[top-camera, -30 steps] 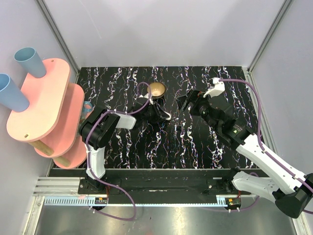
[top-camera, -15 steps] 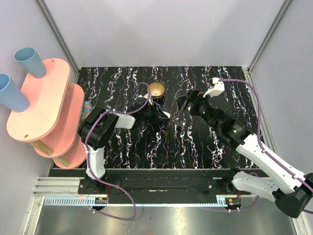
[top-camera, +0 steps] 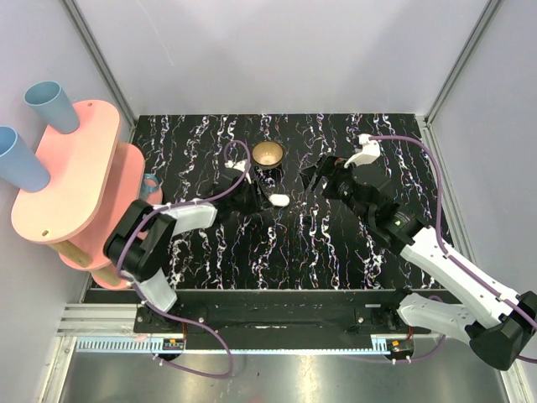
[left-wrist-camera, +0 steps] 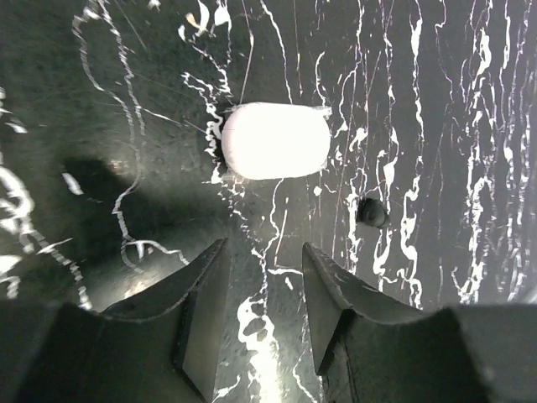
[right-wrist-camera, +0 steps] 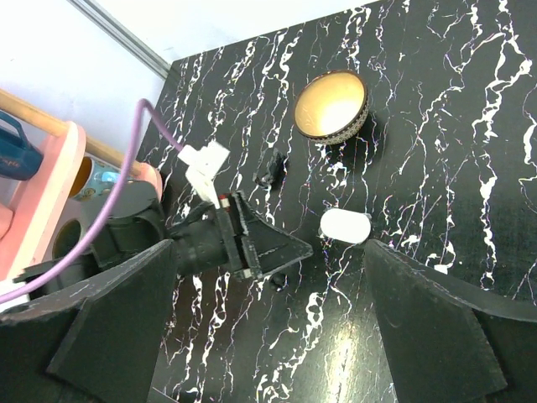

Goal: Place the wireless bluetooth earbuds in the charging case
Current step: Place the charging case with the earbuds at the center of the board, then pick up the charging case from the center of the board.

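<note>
One black marbled table (top-camera: 336, 243) lies under everything you are working with. Off its left edge stands a pink shelf rack (top-camera: 67, 180), and two blue cups (top-camera: 50, 105) stand on the rack's top board.

Your left arm stretches low across the table toward the middle. The left gripper (left-wrist-camera: 264, 277) sits close above the surface with its jaws partly apart and nothing between them. The right arm reaches in from the near right corner, and the right gripper (right-wrist-camera: 268, 336) hangs above the table with its jaws spread wide, also holding nothing. From the right wrist you can see the left gripper (right-wrist-camera: 298, 252) pointing at the case.

Near the far edge of the table stands a round brass bowl (top-camera: 268, 154), upright, its gold inside showing plainly from the right wrist (right-wrist-camera: 331, 105).

The charging case (top-camera: 279, 201) lies flat on the table, on the near side of the bowl and clear of it. It is closed as far as you can see, a smooth white pebble. From the left wrist the charging case (left-wrist-camera: 275, 140) lies just beyond the fingertips, in line with the gap and not touching either finger (left-wrist-camera: 205, 294). The right wrist shows it (right-wrist-camera: 345, 225) between the two arms.

Just beside the case lies a small dark blob (left-wrist-camera: 372, 212); you cannot tell what it is.

As for the earbuds, you cannot pick them out from the white streaks of the tabletop in any view.
</note>
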`<act>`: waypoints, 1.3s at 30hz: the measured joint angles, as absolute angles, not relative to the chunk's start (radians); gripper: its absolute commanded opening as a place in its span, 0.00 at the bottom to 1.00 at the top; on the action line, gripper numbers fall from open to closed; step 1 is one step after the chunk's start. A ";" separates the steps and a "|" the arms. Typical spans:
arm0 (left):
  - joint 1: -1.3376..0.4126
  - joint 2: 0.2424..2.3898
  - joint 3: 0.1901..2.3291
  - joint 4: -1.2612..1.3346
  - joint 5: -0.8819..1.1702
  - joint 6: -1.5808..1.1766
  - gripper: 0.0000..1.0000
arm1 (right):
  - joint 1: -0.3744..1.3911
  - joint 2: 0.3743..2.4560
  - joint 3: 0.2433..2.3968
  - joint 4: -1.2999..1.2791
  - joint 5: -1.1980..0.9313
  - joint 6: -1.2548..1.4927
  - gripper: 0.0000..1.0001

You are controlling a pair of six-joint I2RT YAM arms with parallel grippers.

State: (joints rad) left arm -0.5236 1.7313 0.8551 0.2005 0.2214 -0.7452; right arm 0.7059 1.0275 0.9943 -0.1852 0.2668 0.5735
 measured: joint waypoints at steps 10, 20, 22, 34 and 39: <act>-0.471 1.541 0.886 0.019 0.040 -0.548 0.50 | 0.706 1.029 0.994 -0.185 0.266 0.574 1.00; -0.348 1.636 1.053 -0.131 -0.070 -0.451 0.56 | 0.706 1.029 0.990 -0.185 0.260 0.574 1.00; -0.350 1.669 1.095 -0.153 -0.080 -0.437 0.56 | 0.706 1.029 0.989 -0.185 0.260 0.574 1.00; -0.347 1.855 1.209 -0.240 -0.101 -0.373 0.58 | 0.706 1.021 0.983 -0.185 0.260 0.574 1.00; -0.334 1.912 1.270 -0.248 -0.104 -0.358 0.58 | 0.706 1.021 0.981 -0.185 0.256 0.574 1.00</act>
State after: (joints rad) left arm -0.3336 1.9121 1.2697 -0.2481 -0.1043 -0.3580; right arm 0.7059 1.0214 0.9813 -0.1848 0.2558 0.5739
